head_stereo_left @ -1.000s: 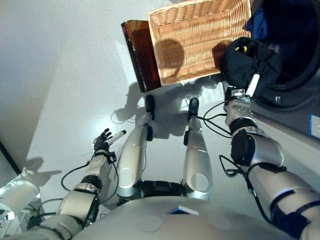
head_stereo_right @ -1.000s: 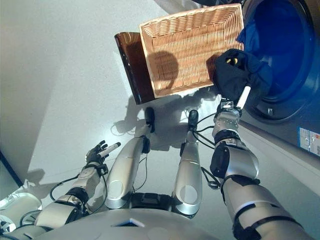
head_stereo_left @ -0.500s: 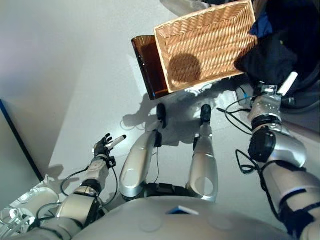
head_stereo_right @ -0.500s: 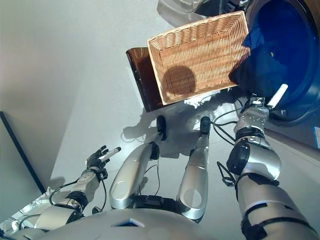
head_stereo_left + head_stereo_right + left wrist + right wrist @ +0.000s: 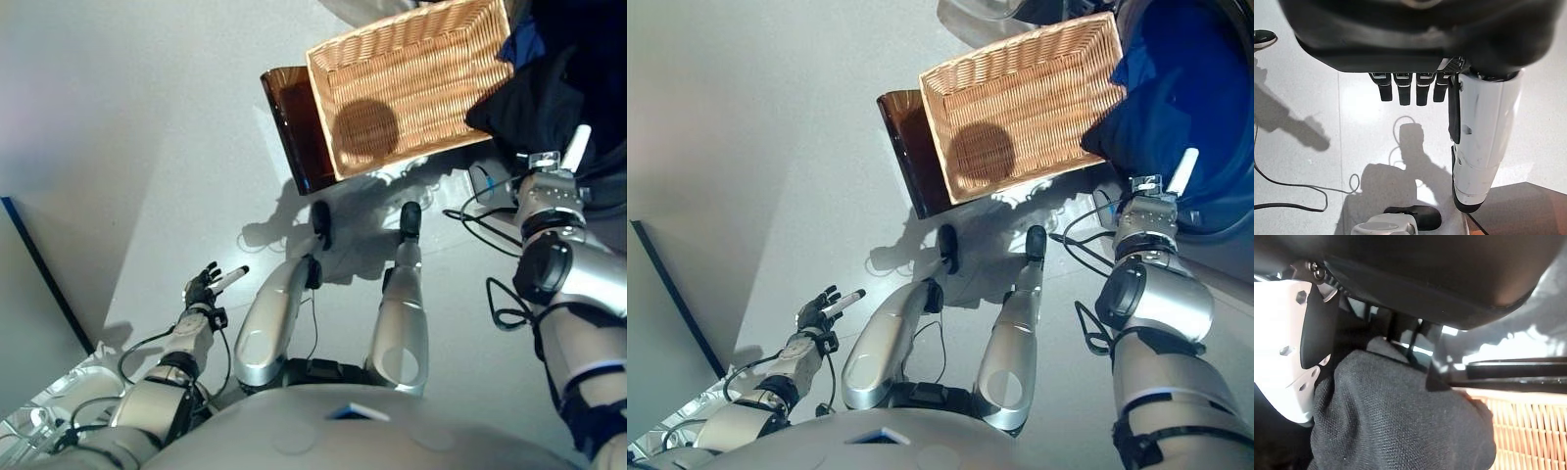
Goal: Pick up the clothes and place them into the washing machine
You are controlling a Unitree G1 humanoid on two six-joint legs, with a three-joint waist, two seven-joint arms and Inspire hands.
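Clothes, here 1 bundle of black cloth (image 5: 534, 108), sit bunched at the tip of the right hand (image 5: 554, 181), whose fingers are buried in the fabric; the right wrist view shows them curled into the black cloth (image 5: 1400, 416) with the white-covered thumb alongside, so I judge the hand clamped on it. From the hand the bundle lies toward 12 o'clock, its long axis slanting toward 10 o'clock, touching the near corner of the wicker basket (image 5: 411, 88); the washing machine drum (image 5: 1185, 88), with blue cloth (image 5: 1161, 73) inside, opens just beyond at 1 o'clock. The coming move is probably a short push that way, and the right arm is far nearer. The left hand (image 5: 204, 286) hangs at 8 o'clock, well apart, fingers loosely spread, holding nothing.
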